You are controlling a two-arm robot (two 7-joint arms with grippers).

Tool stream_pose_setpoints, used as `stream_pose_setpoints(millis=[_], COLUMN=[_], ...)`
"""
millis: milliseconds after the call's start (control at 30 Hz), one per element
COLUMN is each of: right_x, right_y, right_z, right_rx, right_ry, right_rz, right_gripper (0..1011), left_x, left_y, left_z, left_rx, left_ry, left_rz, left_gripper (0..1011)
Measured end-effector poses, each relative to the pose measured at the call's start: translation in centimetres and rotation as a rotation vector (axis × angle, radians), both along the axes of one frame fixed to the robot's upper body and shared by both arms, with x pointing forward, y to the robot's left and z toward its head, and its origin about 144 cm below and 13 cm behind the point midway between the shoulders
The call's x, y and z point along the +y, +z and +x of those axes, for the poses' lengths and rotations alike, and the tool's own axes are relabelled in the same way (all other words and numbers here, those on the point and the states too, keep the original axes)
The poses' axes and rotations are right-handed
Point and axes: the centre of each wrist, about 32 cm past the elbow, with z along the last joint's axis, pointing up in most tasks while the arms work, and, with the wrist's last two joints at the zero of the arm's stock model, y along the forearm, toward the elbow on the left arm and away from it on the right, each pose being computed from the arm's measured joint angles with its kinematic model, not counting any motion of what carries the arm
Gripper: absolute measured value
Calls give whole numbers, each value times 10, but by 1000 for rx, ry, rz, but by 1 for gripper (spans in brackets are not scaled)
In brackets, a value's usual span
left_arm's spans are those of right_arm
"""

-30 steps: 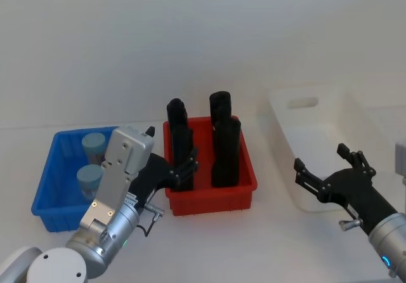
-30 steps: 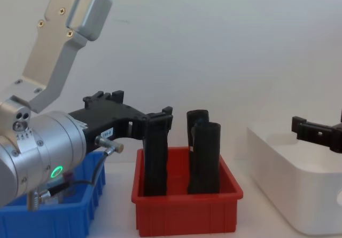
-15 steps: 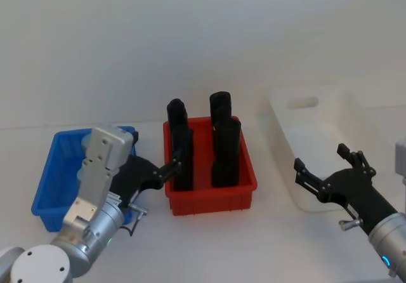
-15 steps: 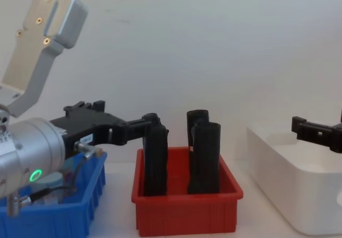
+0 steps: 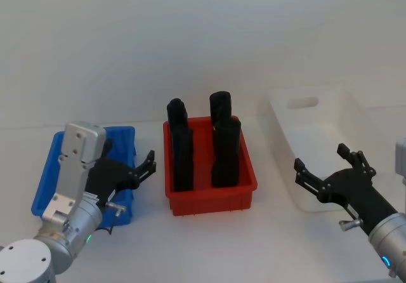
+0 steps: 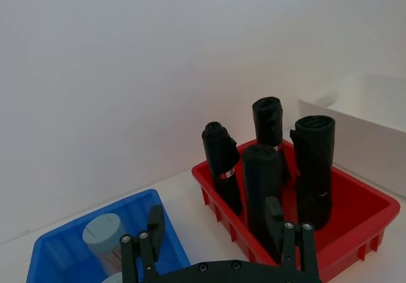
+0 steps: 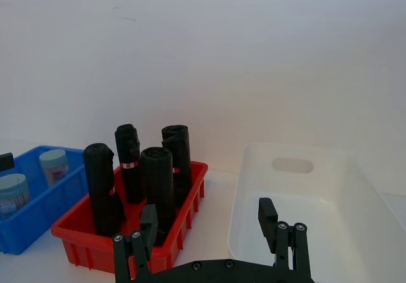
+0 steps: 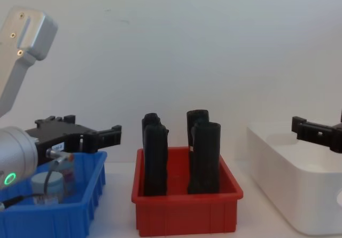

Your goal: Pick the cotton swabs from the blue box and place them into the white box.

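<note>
White box [image 5: 280, 119] sitting toward worktop's right edge; red bin [image 5: 212, 201] carrying upright black rolls [image 5: 223, 151] at centre; blue box [image 5: 125, 143] toward left edge. Right hand [image 5: 320, 157] hovering at white box's near end, fingers wide, empty. Left hand [image 5: 144, 167] hovering over blue box's right rim, wide, empty. Cotton swabs [image 6: 103, 233] standing inside blue box.

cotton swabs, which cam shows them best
Right wrist view: both cotton swabs stand unobstructed in the blue box. Left wrist view has them partly behind the left gripper; chest view puts a cable across them; head view has the left arm across the blue box.
</note>
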Motion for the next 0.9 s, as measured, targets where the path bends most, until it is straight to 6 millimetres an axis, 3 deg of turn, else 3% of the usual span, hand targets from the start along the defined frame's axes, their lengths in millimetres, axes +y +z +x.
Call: stream_pose_setpoints(millis=[900], right_x=[0], right_y=[0], right_z=[0], right_rx=[0], right_ry=[0], right_rz=[0], right_gripper=[1002], left_x=[41], left_y=[1], left_z=[36], left_rx=[186], left_ry=[125], left_rz=[36], left_gripper=[1000])
